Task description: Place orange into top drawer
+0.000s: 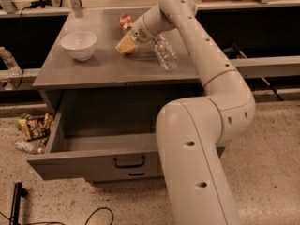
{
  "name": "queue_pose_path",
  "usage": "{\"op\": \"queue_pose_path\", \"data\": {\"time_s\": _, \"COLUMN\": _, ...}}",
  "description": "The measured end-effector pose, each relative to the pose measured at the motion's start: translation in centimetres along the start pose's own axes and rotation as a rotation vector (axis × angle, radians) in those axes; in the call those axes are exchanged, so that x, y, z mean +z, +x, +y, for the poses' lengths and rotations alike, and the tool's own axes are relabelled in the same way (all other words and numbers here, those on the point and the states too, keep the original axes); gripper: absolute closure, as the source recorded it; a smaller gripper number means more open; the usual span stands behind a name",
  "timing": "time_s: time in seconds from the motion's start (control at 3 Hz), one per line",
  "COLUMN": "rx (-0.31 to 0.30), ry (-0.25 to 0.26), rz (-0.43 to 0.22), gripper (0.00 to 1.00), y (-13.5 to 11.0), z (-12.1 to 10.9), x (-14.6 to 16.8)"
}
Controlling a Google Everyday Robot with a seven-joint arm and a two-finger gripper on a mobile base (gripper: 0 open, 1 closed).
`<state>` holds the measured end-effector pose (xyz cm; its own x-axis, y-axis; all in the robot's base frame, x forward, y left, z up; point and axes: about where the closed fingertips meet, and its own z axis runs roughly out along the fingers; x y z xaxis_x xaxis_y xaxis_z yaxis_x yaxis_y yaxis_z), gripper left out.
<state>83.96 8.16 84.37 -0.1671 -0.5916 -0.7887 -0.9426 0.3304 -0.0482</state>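
Grey drawer (70, 164) open; gripper (126, 45) low over tabletop (93, 69) near can (125, 19), grip we cannot tell. We judge grasp step; next, secure orange, carry to drawer.

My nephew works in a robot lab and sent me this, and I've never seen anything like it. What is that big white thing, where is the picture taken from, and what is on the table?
The big white thing is a robot arm; the machine is a rolling base with this one arm. There is only one picture, from a single camera looking down past the arm. Where that camera is mounted is not on record.

The arm reaches up over the grey table. Its hand, the yellowish tip, sits low over the tabletop.

On the table are a white bowl, a red-and-silver can just behind the hand, and a clear plastic bottle lying on its side.

Below the tabletop, the top drawer is pulled open. I cannot tell whether the hand holds anything.
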Motion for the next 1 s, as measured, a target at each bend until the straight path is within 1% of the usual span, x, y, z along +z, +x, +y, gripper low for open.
{"op": "queue_pose_path", "data": {"time_s": 0.33, "rx": -0.015, "ry": -0.052, "rz": -0.086, "gripper": 1.00, "y": -1.5, "z": 1.2, "x": -2.0}}
{"op": "queue_pose_path", "data": {"time_s": 0.67, "rx": -0.038, "ry": -0.155, "rz": -0.179, "gripper": 1.00, "y": -2.2, "z": 4.3, "x": -6.2}}
{"op": "queue_pose_path", "data": {"time_s": 1.0, "rx": -0.136, "ry": -0.285, "rz": -0.256, "gripper": 1.00, "y": -2.7, "z": 10.0, "x": -10.1}}
